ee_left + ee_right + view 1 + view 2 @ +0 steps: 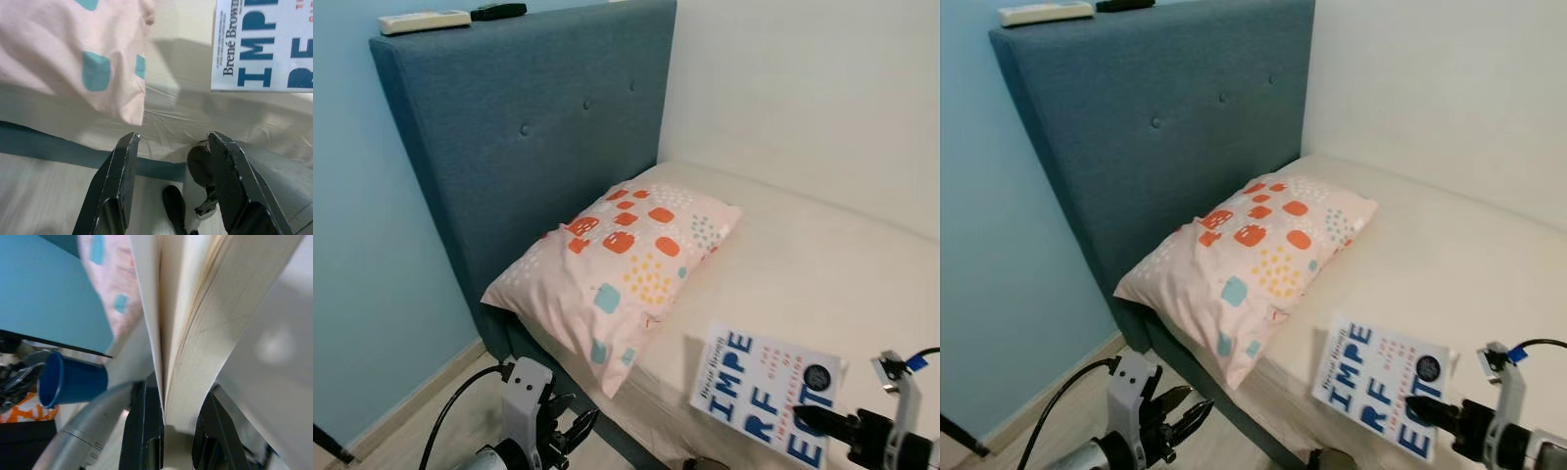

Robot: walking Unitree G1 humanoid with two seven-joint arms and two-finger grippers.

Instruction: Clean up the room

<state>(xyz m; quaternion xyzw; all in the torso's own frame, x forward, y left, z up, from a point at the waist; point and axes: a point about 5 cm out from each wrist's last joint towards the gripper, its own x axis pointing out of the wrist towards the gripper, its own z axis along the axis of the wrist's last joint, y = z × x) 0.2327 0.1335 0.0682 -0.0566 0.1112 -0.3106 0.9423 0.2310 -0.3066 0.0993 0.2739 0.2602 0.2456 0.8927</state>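
While tidying: the robot is standing at the bed's (842,264) corner.
Right gripper (1430,409): pinching the book (766,394) by its lower edge, fingers closed across the pages, probably to lift it off.
Book: hanging just over the mattress edge, cover up, near the pillow (617,269).
Left gripper (570,433): idling low beside the bed, fingers spread wide, gripping nothing.
Headboard (538,127): carrying two remotes (424,21) on top.
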